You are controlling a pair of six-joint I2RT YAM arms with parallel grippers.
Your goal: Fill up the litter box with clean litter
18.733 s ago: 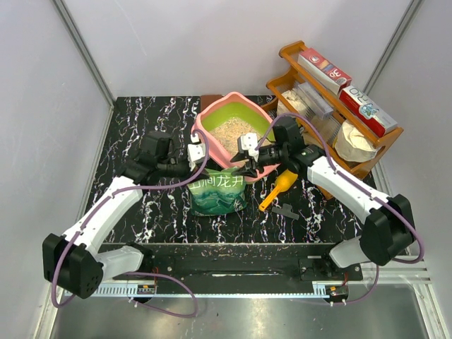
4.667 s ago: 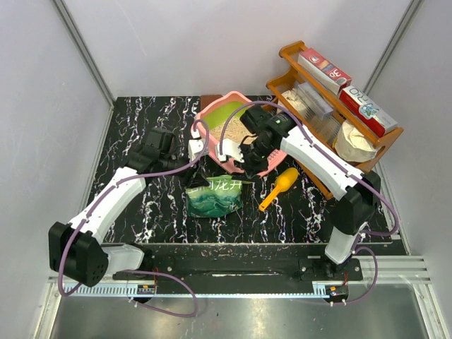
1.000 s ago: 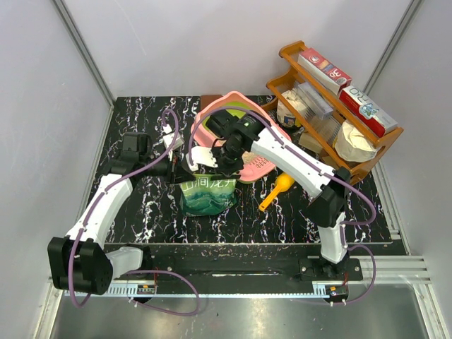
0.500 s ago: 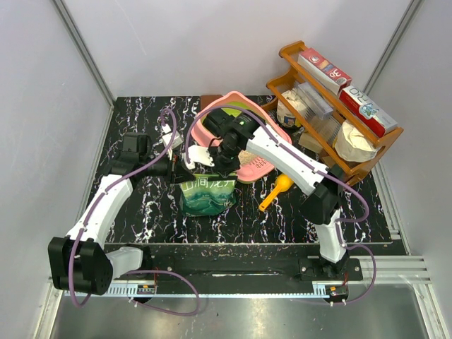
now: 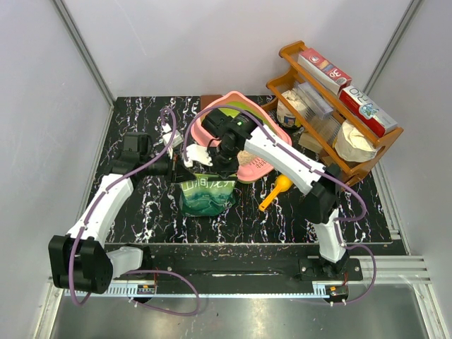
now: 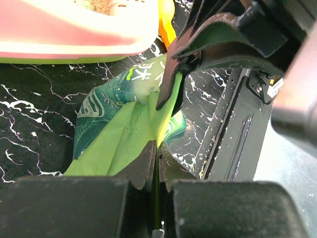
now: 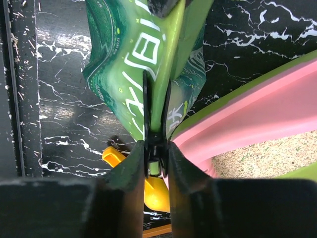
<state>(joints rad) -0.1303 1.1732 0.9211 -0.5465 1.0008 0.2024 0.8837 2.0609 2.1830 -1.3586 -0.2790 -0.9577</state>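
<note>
Pouring step, by judgement. Left gripper [image 6: 154,148] and right gripper [image 7: 154,144] each clamp the top edge of the green litter bag [image 5: 205,194], just near of the litter box [image 5: 256,168], which holds some clean litter [image 7: 257,153]. Next move calls for raising and tipping the bag over the box.

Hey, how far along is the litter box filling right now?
Done: some litter lies in the box. In hand: the left hand and right hand both pinch the green bag's top edge, just in front of the box. Left: lifting and tipping the bag over the box; nothing is pouring now.
</note>
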